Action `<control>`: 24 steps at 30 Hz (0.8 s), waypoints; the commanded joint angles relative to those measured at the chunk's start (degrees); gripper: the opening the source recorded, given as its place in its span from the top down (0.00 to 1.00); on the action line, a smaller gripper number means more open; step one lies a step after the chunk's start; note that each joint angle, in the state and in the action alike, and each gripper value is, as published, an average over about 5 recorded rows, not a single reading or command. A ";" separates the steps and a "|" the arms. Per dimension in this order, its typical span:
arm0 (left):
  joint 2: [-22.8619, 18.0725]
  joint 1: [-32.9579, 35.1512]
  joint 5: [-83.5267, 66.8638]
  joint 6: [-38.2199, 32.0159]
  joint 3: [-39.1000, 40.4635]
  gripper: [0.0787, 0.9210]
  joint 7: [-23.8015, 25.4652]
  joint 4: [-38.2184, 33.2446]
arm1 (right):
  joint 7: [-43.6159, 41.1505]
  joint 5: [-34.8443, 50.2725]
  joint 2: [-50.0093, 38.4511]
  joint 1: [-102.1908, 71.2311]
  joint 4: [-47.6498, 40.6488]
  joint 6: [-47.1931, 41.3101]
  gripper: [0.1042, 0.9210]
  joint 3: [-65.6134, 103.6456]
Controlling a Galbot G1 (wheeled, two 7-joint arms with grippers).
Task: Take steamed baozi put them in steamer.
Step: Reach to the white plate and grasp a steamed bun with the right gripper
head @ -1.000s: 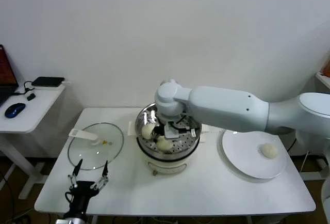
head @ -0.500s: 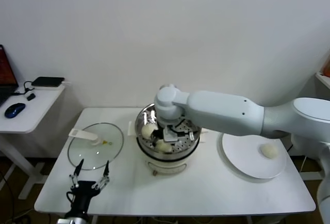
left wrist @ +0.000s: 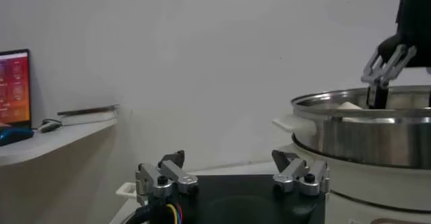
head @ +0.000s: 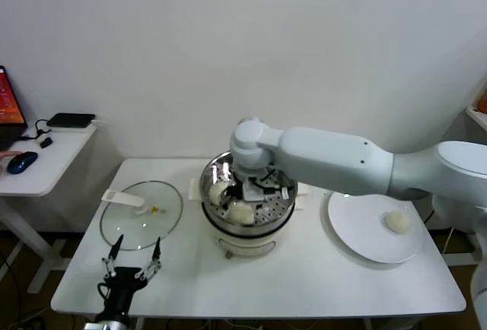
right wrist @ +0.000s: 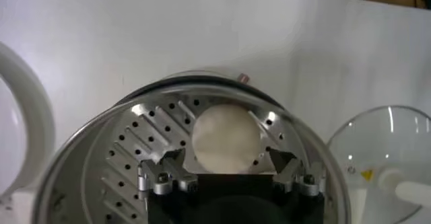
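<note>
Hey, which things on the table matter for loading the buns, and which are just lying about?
Job:
- steamer
- two baozi inside it
- baozi on the plate
- white plate
- right claw, open

Lying about:
- glass lid
- mouse on side desk

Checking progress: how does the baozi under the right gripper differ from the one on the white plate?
The baozi under the right gripper lies on the steamer's perforated tray; the baozi on the plate sits on the white plate. The first has the open right gripper over it; the second has nothing near. Both are round and cream-white.
</note>
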 commanded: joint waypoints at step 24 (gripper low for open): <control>0.76 -1.65 -0.17 0.30 1.94 0.12 0.27 -0.25 | 1.58 38.95 -32.87 19.16 -18.29 -33.72 0.12 -22.41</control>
